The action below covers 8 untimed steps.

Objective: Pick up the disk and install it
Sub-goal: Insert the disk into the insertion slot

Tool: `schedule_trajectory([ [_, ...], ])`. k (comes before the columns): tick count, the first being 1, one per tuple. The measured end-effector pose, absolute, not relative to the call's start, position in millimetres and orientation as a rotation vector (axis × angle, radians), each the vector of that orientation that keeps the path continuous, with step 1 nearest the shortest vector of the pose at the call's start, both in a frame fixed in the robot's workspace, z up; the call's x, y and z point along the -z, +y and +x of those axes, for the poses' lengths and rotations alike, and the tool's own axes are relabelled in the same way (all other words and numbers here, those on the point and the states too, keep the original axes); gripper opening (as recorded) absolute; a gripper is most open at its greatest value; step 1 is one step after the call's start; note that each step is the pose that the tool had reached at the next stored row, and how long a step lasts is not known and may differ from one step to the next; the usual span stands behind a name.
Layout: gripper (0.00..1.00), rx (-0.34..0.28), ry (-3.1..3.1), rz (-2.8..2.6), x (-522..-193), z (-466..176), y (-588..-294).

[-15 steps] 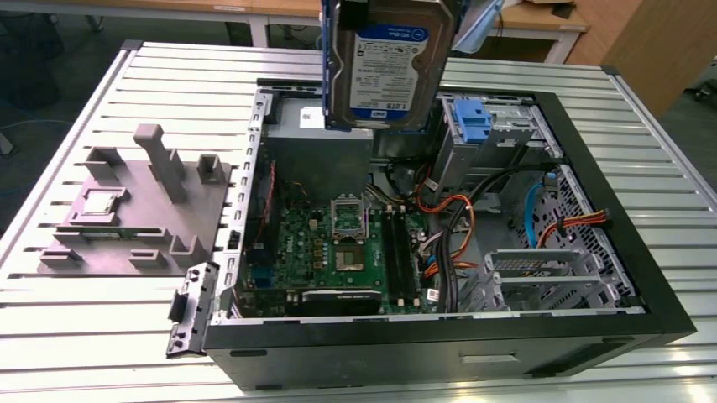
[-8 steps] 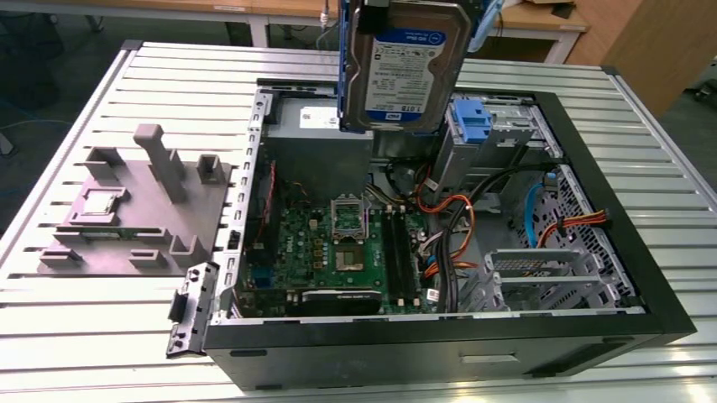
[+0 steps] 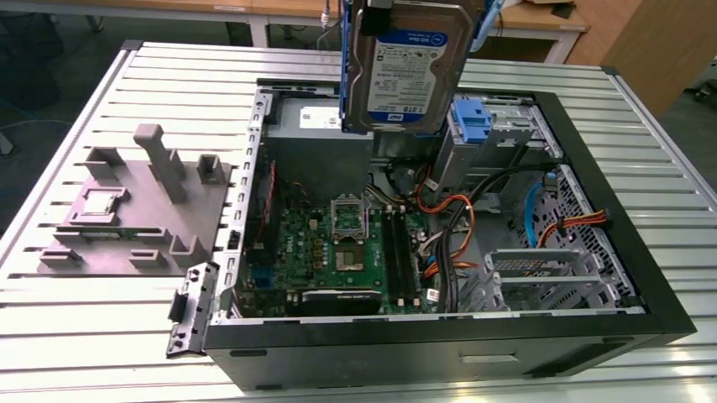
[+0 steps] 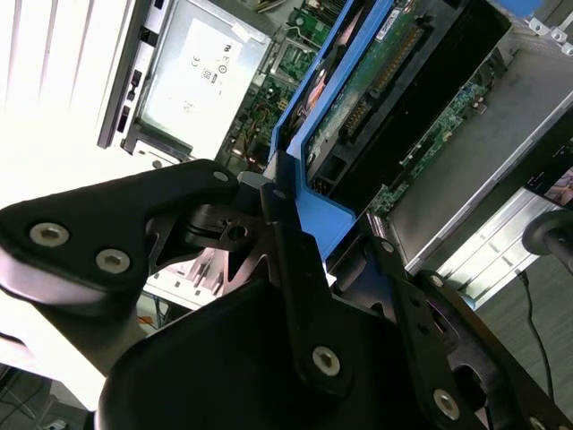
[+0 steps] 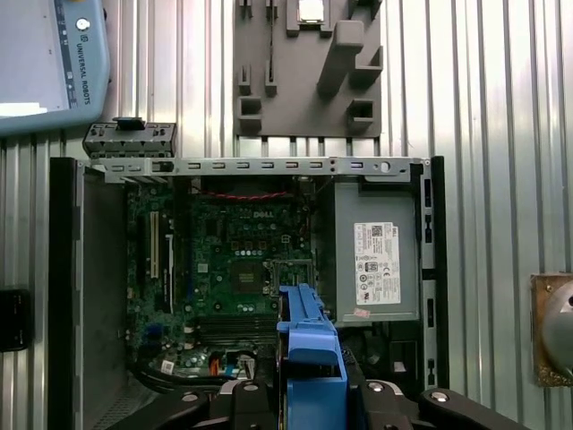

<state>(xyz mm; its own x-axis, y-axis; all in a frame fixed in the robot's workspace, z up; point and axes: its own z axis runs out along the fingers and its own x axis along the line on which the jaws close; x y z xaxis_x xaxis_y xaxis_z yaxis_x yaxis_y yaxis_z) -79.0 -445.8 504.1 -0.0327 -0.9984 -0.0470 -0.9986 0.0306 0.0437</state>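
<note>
The disk [image 3: 409, 67] hangs upright in the air above the back of the open computer case [image 3: 627, 277]. Its blue-and-white label faces the exterior view, and a bright blue carrier frames its sides. In both wrist views my gripper [image 4: 285, 210] [image 5: 309, 394] is shut on the carrier's blue edge [image 5: 309, 345], its black fingers [image 4: 295, 260] pressed against the plastic. The second wrist view also shows the disk's green circuit-board underside [image 4: 376, 81]. Below the disk lie the motherboard [image 5: 242, 260] and the silver power supply [image 5: 376, 260].
A blue plastic bracket [image 3: 476, 126] sits in the case's upper drive bay, with orange and black cables [image 3: 459, 227] beside it. A grey multi-post fixture block [image 3: 134, 210] stands on the slatted table at the exterior view's left. A grey pendant [image 5: 49, 63] lies past the case.
</note>
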Motion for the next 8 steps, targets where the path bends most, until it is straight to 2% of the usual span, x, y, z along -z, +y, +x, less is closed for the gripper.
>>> schedule_trajectory([
  [8, 0.36, -0.101, 2.253, -2.182, -504.1, -79.0, -448.1],
])
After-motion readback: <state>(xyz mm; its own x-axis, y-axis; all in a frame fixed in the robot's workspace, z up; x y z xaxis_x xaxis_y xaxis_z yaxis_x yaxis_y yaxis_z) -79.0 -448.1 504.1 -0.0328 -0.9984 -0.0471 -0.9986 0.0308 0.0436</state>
